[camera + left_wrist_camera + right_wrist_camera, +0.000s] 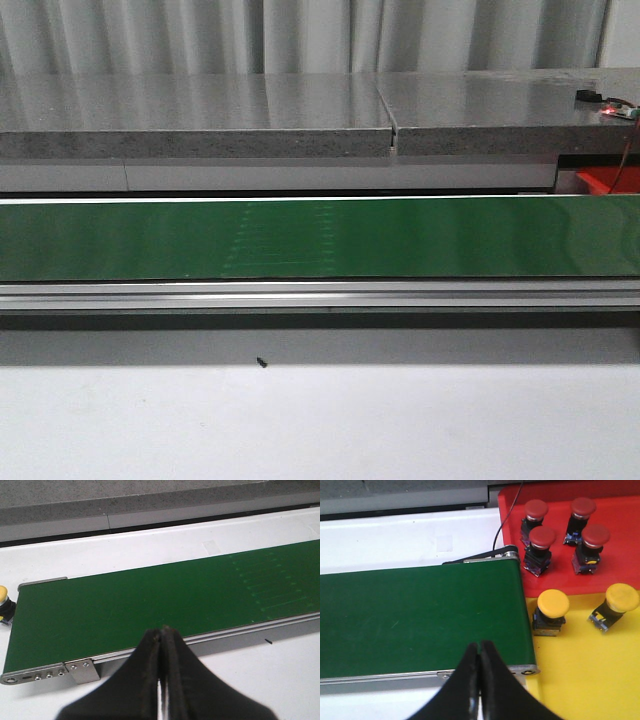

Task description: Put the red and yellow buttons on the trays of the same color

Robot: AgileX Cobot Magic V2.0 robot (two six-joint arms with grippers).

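Right wrist view: the right gripper (pixel 480 680) has its two black fingers pressed together, nothing between them, and it sits over the near edge of the green conveyor belt (pixel 420 615) close to the belt's end. Beyond that end lie the two trays. The red tray (pixel 620 555) carries four red buttons: one at the far side nearest the belt (pixel 536 511), one beside it farther from the belt (pixel 583 508), one in front nearest the belt (pixel 542 538), and one next to that (pixel 596 536). All four stand upright on dark bases, grouped close together. The yellow tray (pixel 590 680) adjoins the red tray and holds two yellow buttons: one upright just beside the belt end (pixel 553 604), the other also upright farther out (pixel 621 598). All six buttons are apart from the gripper, with the yellow one beside the belt end nearest to it.

Left wrist view: the left gripper (pixel 161 680) likewise has its fingers together and empty, positioned over the white table (pixel 280 680) before the opposite belt end. One further yellow-capped button (pixel 3 596) shows partly at the picture's edge, beside that belt end and well apart from the gripper.

Front view: the belt runs in front of a grey stone shelf (pixel 300 120); neither gripper appears.
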